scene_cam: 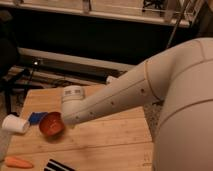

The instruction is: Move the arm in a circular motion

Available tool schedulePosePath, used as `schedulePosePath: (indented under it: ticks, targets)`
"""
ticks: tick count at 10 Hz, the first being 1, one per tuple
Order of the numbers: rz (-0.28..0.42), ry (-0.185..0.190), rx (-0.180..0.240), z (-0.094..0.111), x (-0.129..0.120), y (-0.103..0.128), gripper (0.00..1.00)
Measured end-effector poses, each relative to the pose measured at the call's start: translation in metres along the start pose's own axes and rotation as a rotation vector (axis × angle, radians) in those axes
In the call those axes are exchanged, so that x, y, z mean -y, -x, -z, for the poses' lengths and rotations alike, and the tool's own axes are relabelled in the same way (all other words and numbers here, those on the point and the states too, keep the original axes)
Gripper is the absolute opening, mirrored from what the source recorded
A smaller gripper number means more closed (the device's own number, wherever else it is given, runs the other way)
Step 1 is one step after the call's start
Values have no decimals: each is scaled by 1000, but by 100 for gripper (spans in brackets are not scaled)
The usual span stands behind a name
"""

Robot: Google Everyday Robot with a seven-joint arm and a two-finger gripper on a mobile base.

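Over the wooden worktop (110, 140) the arm (125, 97) reached from the right edge toward the left — its capped end just above a red bowl (51, 124). The pincer was out of view, so its state cannot be told.

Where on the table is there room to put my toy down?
Bare wood lies right of the red bowl, under the arm. It's crowded on the left: white cup, blue thing, carrot. The pincer isn't in view.
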Motion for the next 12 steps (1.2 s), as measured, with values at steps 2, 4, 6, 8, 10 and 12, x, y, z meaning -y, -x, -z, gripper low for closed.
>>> schedulePosePath:
  ticks: [2,4,6,8,10,12]
  targets:
    - [104,6,94,14,6,80,80]
    - [130,-111,176,46,89,119,80]
    - [91,-262,231,87,190,111,80]
    - [-5,-448,272,142,302,62,80]
    - [-107,-553,284,171,360,3,80]
    - [-246,-584,268,168,376,-69,80]
